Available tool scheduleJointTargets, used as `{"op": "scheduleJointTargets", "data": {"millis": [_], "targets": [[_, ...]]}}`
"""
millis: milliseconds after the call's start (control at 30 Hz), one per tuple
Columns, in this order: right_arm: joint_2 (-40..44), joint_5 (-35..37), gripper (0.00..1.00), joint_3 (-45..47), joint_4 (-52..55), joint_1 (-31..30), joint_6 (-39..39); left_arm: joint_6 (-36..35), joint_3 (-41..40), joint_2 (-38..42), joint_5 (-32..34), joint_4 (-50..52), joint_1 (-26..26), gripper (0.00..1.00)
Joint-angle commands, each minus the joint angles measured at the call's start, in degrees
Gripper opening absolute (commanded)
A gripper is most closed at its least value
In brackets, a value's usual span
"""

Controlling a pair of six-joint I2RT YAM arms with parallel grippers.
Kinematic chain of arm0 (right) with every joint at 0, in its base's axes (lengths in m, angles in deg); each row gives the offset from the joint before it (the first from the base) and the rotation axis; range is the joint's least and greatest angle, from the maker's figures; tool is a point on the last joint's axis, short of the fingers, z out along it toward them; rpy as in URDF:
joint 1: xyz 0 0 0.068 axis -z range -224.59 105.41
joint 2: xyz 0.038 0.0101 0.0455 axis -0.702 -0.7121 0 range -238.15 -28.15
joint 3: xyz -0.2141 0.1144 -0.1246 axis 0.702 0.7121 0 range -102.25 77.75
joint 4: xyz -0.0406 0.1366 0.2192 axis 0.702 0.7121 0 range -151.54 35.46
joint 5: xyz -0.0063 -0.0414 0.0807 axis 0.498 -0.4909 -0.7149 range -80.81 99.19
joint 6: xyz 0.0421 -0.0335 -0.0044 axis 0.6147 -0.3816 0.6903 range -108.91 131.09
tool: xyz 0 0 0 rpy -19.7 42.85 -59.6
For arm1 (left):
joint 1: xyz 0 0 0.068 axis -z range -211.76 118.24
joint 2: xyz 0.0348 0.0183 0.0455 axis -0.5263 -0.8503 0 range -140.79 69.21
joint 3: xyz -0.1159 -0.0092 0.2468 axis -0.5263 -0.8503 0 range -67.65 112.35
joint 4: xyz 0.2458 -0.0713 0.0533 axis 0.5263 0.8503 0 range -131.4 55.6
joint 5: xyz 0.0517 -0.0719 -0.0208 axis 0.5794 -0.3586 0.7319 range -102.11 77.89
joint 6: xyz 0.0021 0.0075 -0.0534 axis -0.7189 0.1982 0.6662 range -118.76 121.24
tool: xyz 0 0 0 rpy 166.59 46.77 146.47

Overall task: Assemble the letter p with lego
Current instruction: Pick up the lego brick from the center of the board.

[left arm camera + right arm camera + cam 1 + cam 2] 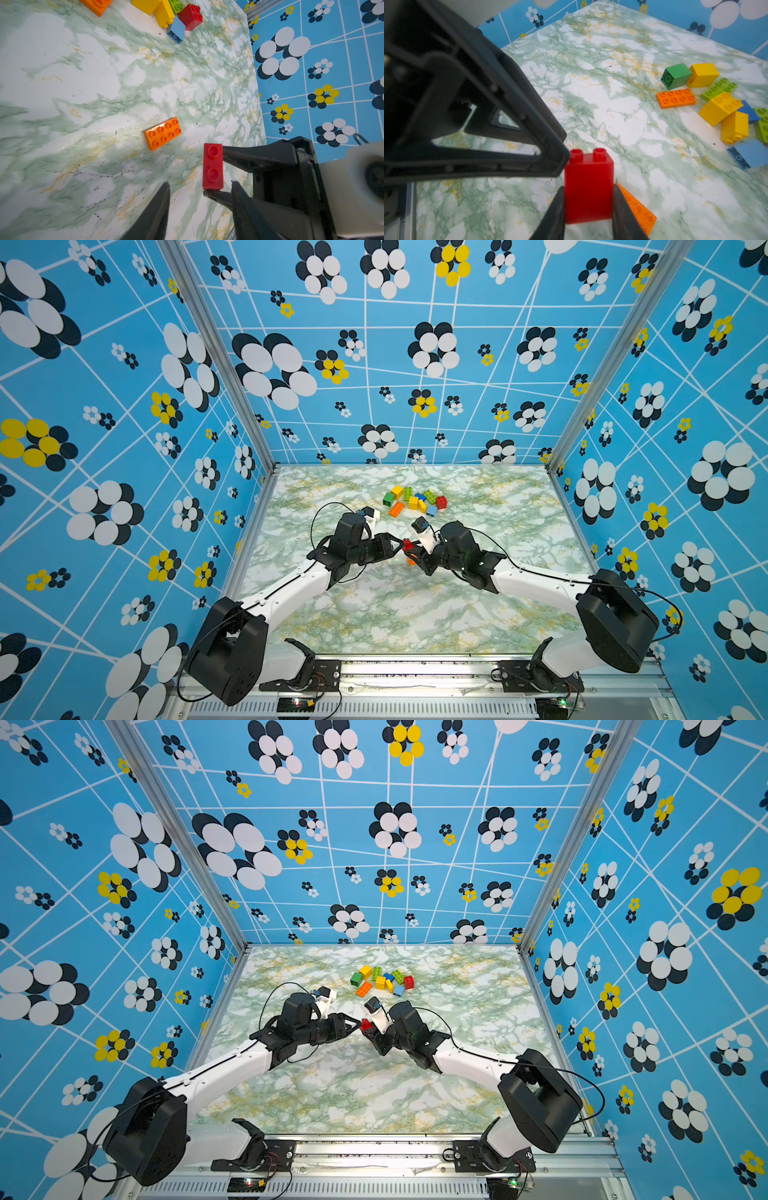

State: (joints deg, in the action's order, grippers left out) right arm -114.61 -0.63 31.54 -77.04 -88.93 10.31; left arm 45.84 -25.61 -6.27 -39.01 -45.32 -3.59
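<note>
A red brick (588,187) is being gripped by the right hand (588,209); the half-open left hand (199,199) is nearing it. The left hand's grip on the brick, for a handover, is judged next.

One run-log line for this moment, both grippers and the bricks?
right gripper: shut on red brick | left gripper: open, beside red brick | orange brick: flat on table, apart | pile: untouched
</note>
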Motion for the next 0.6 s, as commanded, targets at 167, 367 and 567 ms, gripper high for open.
{"op": "scheduleJointTargets", "data": {"millis": [167,367,567], "targets": [[-0.55,-0.38,0.27,0.51,-2.00,-1.80,-0.34,1.72,0.32,-1.41,-2.29,-2.30,0.64,0.45],[-0.69,-0.02,0.27,0.16,-2.05,-2.22,-0.80,1.46,0.85,-2.48,-1.73,-1.45,0.75,0.34],[-1.32,0.32,0.27,-0.40,-1.81,-2.68,-0.95,1.63,1.07,-3.10,-1.60,-1.70,0.78,0.22]]}}
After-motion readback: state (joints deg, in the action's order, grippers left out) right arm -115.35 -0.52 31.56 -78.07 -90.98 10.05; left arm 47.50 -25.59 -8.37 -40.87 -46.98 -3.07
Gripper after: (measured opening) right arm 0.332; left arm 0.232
